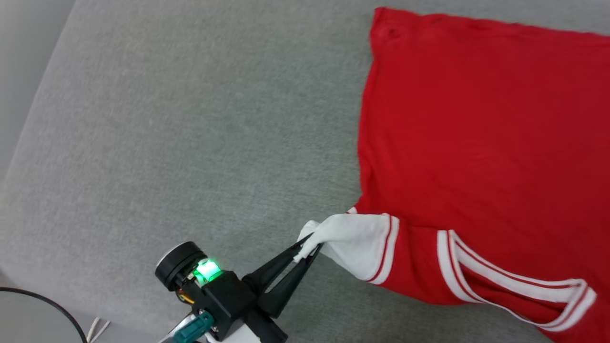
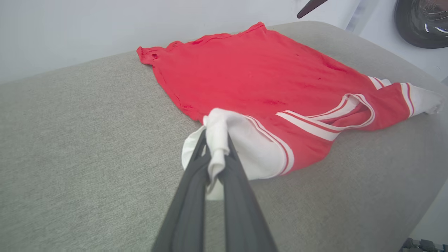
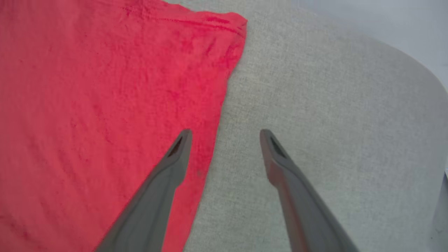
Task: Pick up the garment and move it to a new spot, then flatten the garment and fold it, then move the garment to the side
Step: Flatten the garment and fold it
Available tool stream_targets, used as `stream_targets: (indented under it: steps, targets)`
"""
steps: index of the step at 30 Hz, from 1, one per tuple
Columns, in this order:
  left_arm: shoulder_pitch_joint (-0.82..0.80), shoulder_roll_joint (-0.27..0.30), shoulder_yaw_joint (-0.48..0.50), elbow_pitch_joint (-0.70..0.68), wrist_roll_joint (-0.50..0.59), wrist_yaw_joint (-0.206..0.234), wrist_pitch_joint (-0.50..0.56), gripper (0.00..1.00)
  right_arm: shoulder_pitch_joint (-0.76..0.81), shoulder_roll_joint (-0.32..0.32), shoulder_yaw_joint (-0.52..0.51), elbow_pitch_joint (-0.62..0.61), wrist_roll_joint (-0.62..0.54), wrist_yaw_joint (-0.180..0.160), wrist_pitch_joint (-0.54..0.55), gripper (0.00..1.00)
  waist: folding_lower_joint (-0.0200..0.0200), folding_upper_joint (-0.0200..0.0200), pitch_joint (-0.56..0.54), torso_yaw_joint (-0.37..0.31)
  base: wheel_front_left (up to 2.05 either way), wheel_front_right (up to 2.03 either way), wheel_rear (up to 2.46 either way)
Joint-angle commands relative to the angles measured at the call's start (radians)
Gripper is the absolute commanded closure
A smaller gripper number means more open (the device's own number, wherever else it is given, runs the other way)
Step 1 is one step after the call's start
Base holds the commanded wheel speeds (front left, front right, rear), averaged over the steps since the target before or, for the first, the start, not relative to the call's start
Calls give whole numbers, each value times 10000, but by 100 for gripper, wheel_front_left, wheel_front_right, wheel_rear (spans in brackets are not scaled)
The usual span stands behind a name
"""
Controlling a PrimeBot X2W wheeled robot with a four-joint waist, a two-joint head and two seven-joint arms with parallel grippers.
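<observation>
The garment [image 1: 476,124], a red jersey with white sleeves and red-white striped trim, lies spread on a grey cushioned surface [image 1: 190,143], its plain red side up. My left gripper [image 1: 307,250] is shut on the bunched end of the near white sleeve [image 1: 352,238], at the jersey's lower left corner. The left wrist view has the same sleeve [image 2: 217,140] pinched between the dark fingers, with the other white sleeve [image 2: 421,99] lying at the far right. My right gripper [image 3: 225,134] hangs open over the jersey's side edge [image 3: 217,115], one finger above red cloth, the other above grey fabric.
The grey surface drops off at its left edge [image 1: 28,124] and along the near edge. A round dark-rimmed object [image 1: 28,314] sits at the upper right of the left wrist view. A pale wall [image 2: 70,28] stands behind the surface. Grey fabric left of the jersey is bare.
</observation>
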Motion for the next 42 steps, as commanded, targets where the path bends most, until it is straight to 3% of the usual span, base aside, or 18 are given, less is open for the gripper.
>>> stream_targets:
  steps: [1, 8, 12, 17, 18, 19, 29, 34, 42]
  targets:
    - [-173, -42, -54, -52, 93, -63, -45, 100, -411, -85, 25, 168, -205, -7, 168, 0, -2, 0, 884, 855, 0, 0, 0]
    - [-577, -350, -327, -161, 407, -236, -140, 100, -2009, -196, -105, 1453, -1475, -6, 1091, 0, -2, 0, 1470, 1510, 0, 0, 0]
    - [-677, -537, -426, -166, 421, -244, -191, 100, -2370, -301, -261, 1867, -2005, -6, 1336, 0, -2, 0, 1641, 1728, 0, 0, 0]
    - [-806, -677, -433, -75, 431, -253, -281, 100, -2271, 26, -324, 2292, -2164, -6, 1415, 0, -2, 0, 1782, 1833, 0, 0, 0]
    - [-833, -684, -439, -51, 442, -256, -298, 100, -2210, 119, -333, 2357, -2171, -6, 1506, 27, -2, 0, 1789, 1827, 0, 0, 0]
    - [-853, -690, -449, -32, 457, -258, -297, 100, -2120, 186, -303, 2395, -2169, -4, 1568, 100, -2, 0, 1791, 1813, 0, 0, 0]
    - [-865, -698, -387, 416, 305, -158, -315, 100, -942, 337, -575, 2718, -2106, -7, 1256, 100, -2, 0, 1030, 1229, 0, 0, 0]
    - [-539, -814, -249, 740, -169, -58, -401, 100, 336, 391, -605, 2745, -1694, -9, 688, 100, -2, 0, 249, 507, 0, 0, 0]
    - [-18, -451, 31, 1369, -594, 146, -496, 100, 2465, 780, -803, 2112, -621, -9, -142, 100, -2, 0, -1308, -776, 0, 0, 0]
